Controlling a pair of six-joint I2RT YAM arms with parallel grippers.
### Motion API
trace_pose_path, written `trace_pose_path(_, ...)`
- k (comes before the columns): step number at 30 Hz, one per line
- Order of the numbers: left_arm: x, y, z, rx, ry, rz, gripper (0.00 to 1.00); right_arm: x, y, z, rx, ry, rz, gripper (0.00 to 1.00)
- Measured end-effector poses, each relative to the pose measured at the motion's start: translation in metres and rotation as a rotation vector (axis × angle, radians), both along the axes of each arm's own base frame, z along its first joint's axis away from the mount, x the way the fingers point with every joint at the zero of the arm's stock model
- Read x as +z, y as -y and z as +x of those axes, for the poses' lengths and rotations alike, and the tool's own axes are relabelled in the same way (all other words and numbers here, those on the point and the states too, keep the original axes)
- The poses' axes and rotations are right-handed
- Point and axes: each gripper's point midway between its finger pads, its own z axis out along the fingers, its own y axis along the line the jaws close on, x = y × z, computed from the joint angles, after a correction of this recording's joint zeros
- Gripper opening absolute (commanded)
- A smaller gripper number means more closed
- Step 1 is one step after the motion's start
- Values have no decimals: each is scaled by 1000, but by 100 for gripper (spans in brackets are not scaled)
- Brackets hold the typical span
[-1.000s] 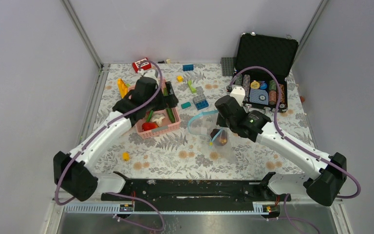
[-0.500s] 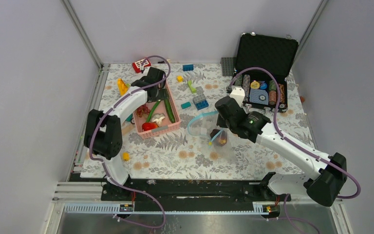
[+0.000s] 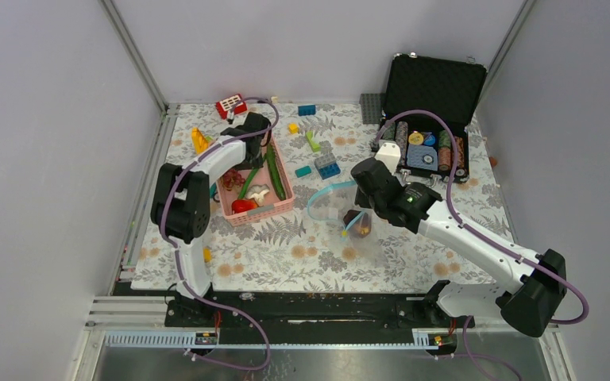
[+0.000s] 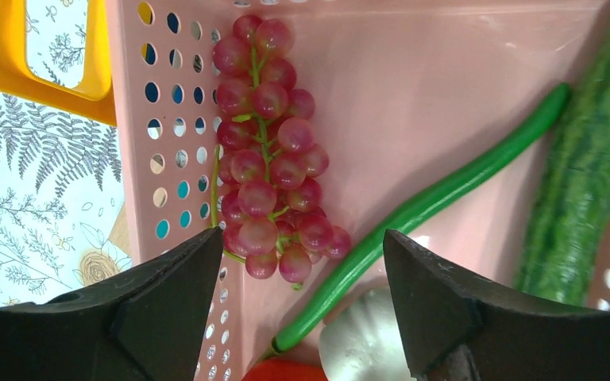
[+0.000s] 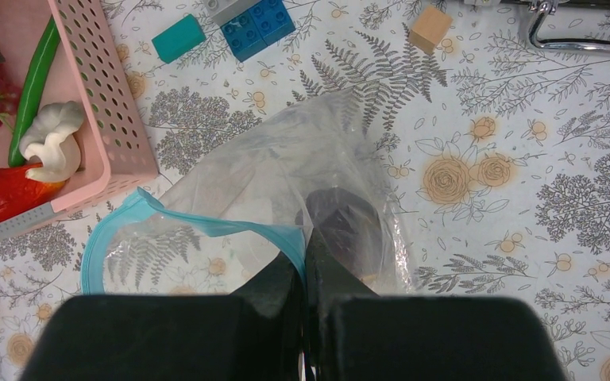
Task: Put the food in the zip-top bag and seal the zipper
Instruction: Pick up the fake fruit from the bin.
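Note:
My left gripper is open above the far end of the pink basket, its jaws wide apart just short of the dark red grape bunch. A long green pod, a thicker green pod, the white piece and the red piece lie in the basket. My right gripper is shut on the light-blue zipper of the clear zip-top bag, holding its mouth up. The maroon round fruit is inside the bag.
An open black case of poker chips stands at the back right. Building blocks lie between the basket and the case. A yellow piece and a red toy are at the back left. A small yellow block lies near front left.
The left arm has folded up and pulled in, and its gripper moved toward the basket's far end over the grapes. The right arm and the bag stayed put.

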Motion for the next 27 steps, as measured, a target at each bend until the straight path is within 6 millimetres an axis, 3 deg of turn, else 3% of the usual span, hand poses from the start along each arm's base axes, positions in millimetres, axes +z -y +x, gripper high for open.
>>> trace_pose_path(11,-34,-23,-2,55,-85,-21,70,0,2,1,5,7,-16,0)
trace_pose_path(19,-47,-24,1,65,-103,-89,66,-1,3,1,7,9,-29,1)
trace_pose_path(27,-51,-17,2,45,-113,-125,39,0,3,2,8,13,-27,1)
